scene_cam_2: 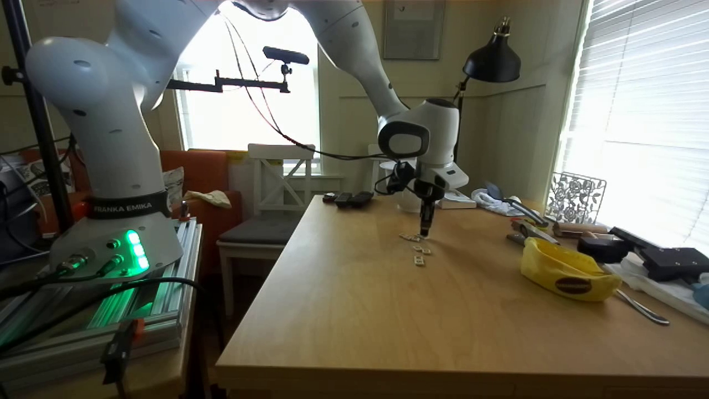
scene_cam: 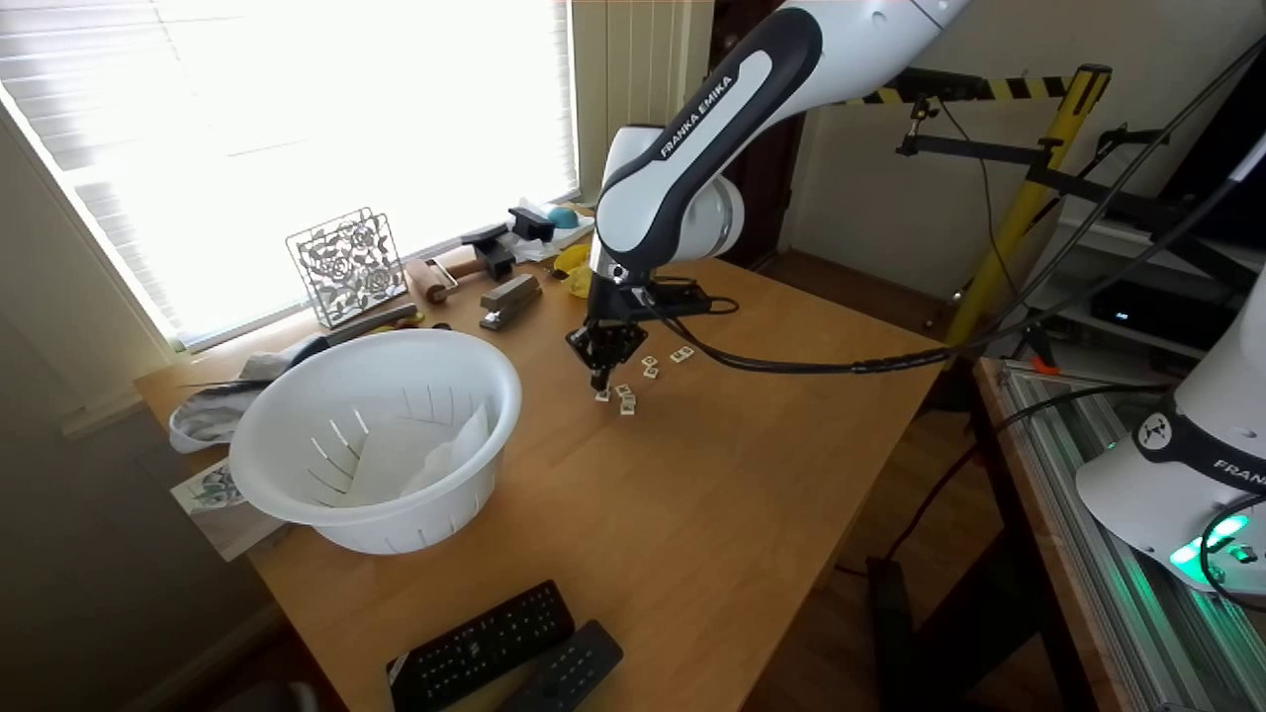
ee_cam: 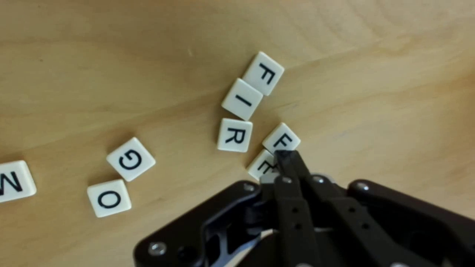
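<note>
Because the wrist view crops the leftmost letter tile (ee_cam: 15,181), its letter is uncertain; on the tabletop (ee_cam: 111,66) follow the O tile (ee_cam: 109,198), G tile (ee_cam: 131,159), R tile (ee_cam: 235,135), I tile (ee_cam: 242,99), F tile (ee_cam: 263,73), E tile (ee_cam: 261,165) and second F tile (ee_cam: 281,138). Fingers (ee_cam: 295,200) together, the gripper (ee_cam: 292,157) partly hides the E tile. Both exterior views show "FRANKA EMIKA" on the arm (scene_cam_2: 105,133), tiles illegible; an exterior view adds the yellow pouch's (scene_cam_2: 545,266) label (scene_cam_2: 573,285), unreadably small.
</note>
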`<control>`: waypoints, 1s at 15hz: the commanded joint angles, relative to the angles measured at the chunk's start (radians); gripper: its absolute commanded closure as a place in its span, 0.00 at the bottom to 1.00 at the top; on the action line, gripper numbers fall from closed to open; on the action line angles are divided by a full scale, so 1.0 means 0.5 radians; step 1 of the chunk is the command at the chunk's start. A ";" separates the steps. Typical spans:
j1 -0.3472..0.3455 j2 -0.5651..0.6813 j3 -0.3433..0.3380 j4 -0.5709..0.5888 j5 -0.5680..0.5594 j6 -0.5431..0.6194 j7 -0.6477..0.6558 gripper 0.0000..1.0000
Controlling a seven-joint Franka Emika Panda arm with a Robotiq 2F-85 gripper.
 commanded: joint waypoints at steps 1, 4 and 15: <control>-0.001 0.025 0.012 0.058 -0.006 -0.074 -0.036 1.00; 0.006 0.031 0.011 0.065 -0.011 -0.109 -0.046 1.00; 0.043 0.167 -0.009 0.333 -0.052 -0.376 -0.067 1.00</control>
